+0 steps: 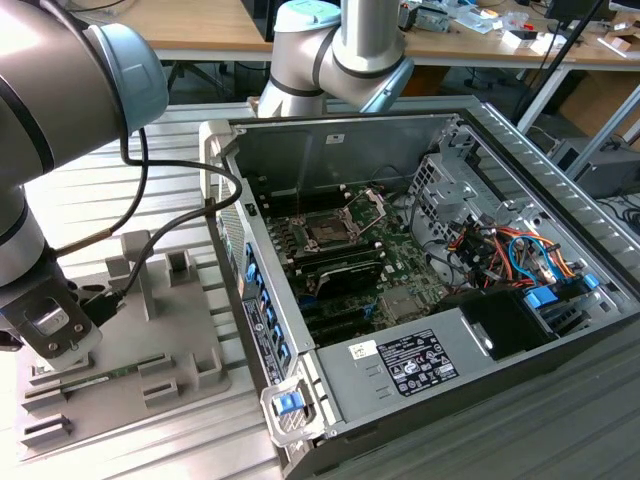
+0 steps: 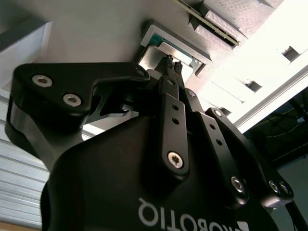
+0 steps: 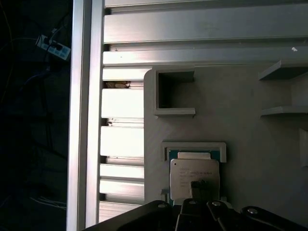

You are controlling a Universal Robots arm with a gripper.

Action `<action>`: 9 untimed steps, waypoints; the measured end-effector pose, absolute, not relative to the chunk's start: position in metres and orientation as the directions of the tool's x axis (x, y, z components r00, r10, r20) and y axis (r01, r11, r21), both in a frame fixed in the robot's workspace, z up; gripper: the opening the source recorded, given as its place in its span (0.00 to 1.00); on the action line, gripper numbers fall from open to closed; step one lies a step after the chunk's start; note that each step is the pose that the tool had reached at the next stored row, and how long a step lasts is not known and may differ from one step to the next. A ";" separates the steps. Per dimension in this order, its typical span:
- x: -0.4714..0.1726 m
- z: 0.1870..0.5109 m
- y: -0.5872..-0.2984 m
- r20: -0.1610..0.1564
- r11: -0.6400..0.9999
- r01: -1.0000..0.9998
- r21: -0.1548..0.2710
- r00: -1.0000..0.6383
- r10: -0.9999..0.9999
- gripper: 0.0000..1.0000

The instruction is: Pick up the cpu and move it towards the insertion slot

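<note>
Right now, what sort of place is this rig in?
Probably a robotics lab or workshop: an opened computer case on a slatted metal table, a robot arm over it, and cluttered wooden benches behind.

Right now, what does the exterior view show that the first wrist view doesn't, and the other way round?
From the exterior view: the open computer case with the insertion slot on its board, and the robot arm bending down at the exterior view's left.

From the first wrist view: the cpu lying in its walled pocket, with the gripper over it. Whether they touch is unclear.

In both: the grey tray and the slatted metal table beneath it.
</note>
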State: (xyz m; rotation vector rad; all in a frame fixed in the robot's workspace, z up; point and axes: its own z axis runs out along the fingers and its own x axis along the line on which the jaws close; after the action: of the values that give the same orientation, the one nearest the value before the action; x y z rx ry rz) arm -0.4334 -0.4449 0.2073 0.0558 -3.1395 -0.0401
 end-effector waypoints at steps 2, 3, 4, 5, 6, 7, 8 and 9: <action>-0.433 0.207 -0.445 0.001 0.999 -0.035 0.026 -0.999 -0.036 0.11; -0.433 0.207 -0.445 0.001 0.999 -0.036 0.026 -0.999 -0.036 0.17; -0.433 0.207 -0.445 0.001 0.999 -0.035 0.026 -0.999 -0.035 0.17; -0.433 0.207 -0.445 0.001 0.999 -0.035 0.026 -0.999 -0.036 0.17; -0.433 0.207 -0.445 0.001 0.999 -0.035 0.026 -0.999 -0.035 0.23; -0.433 0.207 -0.445 0.001 0.999 -0.036 0.026 -0.999 -0.036 0.29; -0.433 0.207 -0.445 0.001 0.999 -0.036 0.026 -0.999 -0.036 0.35; -0.433 0.207 -0.445 0.001 0.999 -0.035 0.026 -0.999 -0.035 0.35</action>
State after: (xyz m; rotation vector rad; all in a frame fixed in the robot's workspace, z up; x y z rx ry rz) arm -0.4334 -0.4449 0.2072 0.0557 -3.1395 -0.0401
